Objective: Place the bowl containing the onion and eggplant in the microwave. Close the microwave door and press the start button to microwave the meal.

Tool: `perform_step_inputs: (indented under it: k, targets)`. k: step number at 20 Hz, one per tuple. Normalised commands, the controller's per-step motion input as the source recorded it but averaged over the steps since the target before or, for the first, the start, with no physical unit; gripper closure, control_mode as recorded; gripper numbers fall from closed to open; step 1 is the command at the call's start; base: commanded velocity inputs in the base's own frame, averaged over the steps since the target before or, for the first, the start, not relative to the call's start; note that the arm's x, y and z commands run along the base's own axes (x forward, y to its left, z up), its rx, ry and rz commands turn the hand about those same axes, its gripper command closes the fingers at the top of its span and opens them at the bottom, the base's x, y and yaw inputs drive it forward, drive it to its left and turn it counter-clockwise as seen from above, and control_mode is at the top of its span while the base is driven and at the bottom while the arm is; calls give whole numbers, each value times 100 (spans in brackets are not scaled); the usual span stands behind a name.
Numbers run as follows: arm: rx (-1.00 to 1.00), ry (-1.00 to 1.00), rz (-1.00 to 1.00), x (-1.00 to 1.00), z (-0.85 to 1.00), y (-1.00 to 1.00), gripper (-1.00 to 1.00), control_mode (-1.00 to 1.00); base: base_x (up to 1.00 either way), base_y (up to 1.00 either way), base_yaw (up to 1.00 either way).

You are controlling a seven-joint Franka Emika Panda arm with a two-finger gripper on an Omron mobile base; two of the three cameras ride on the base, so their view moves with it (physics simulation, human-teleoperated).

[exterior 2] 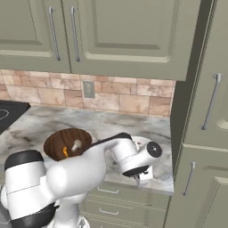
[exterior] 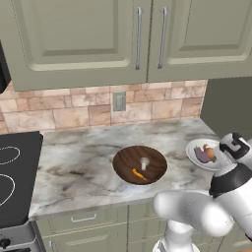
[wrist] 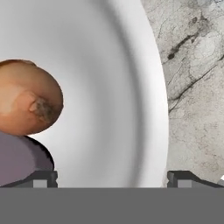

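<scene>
The white bowl [exterior: 196,146] sits on the marble counter at the right end, holding the reddish-brown onion [exterior: 210,153] and the purple eggplant [exterior: 201,156]. My hand hangs just over its right side. In the hand view the bowl [wrist: 109,57] is very close, with the onion [wrist: 28,98] and the eggplant [wrist: 17,159] at the left. My gripper [wrist: 113,179] is open and straddles the rim, one fingertip [wrist: 43,178] over the bowl's inside, the other above the counter. Nothing is held. A black corner [exterior: 3,74] at the upper left edge may be the microwave; its door is out of view.
A dark wooden bowl [exterior: 140,165] with an orange piece stands mid-counter, left of the white bowl. The black stovetop [exterior: 15,172] lies at the far left. Wall cabinets hang overhead, and a tall cabinet [exterior 2: 205,116] closes off the counter's right end.
</scene>
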Motion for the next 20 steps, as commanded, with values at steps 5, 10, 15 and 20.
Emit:
perform_step_inputs:
  k: [5,10,15,20]
  targets:
    - [1,0,0,14,-11,0,100,-100,0,0,0]
    - [1,0,0,2,-1,-1,100,-100,0,0,0]
    - [0,-3,0,0,0,0,100,-100,0,0,0]
    - [0,-8,1,-9,31,9,100,-100,0,0,0]
